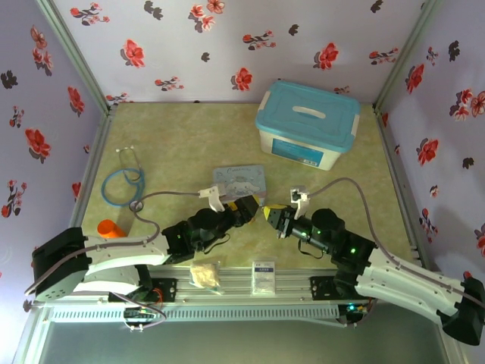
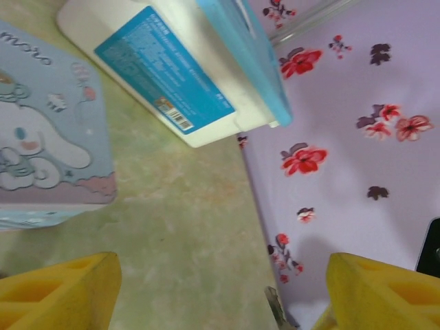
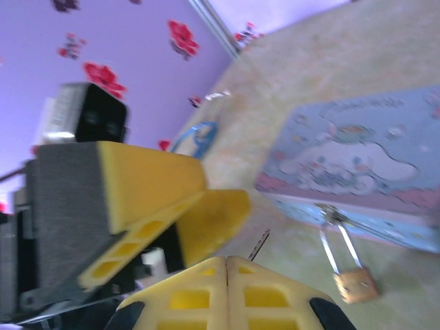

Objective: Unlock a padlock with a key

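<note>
Key pinched and pointed toward the padlock hanging on the tin.

A stethoscope (image 1: 125, 182) and an orange cup (image 1: 111, 227) lie well clear at left. The left gripper (image 2: 220, 292) stands with its fingers spread and empty, crowding the approach. The right gripper (image 3: 227, 268) is clamped together on the key (image 3: 259, 243), blade outward, probably for aiming. The padlock (image 3: 356, 285) hangs nearby by its shackle from the blue tin (image 3: 357, 165).

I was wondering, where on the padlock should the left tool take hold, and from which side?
I'd grip the padlock by its brass body, across its side edges, coming down from above. Its shackle is hooked to the tin and the body lies flat on the table, so its far end stays free.
</note>
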You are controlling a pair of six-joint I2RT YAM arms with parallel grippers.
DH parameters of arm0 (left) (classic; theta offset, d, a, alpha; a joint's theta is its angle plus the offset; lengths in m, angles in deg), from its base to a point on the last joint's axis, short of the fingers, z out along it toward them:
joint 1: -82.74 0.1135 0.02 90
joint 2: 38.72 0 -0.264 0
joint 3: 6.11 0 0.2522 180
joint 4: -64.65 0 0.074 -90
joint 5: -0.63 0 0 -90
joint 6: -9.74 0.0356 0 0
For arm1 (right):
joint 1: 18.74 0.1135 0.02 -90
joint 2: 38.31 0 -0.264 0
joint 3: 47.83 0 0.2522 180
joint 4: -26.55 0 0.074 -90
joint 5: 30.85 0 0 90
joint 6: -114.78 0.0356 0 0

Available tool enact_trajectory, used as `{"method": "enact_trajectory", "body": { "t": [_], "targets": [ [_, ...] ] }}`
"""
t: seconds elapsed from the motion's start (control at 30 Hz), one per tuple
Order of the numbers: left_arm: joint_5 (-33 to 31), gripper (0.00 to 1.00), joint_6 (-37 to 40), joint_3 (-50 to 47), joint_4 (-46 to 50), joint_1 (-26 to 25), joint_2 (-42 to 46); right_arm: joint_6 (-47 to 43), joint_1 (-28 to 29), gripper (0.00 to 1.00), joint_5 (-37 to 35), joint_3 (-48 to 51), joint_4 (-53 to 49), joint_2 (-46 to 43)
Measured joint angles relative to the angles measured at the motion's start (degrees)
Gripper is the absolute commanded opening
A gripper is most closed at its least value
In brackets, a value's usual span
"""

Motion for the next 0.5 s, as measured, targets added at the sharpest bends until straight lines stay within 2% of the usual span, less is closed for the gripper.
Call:
{"method": "enact_trajectory", "body": {
  "t": [0.2, 0.5],
  "targets": [
    [3.2, 0.82, -0.2, 0.0, -7.6, 0.0, -1.0, 1.0, 0.0, 0.00, 4.4, 3.2, 9.2, -1.8],
    [6.1, 0.83, -4.3, 0.0, -15.9, 0.0, -1.4, 3.1, 0.0, 0.00, 6.0, 4.9, 16.0, -2.0]
  ]
}}
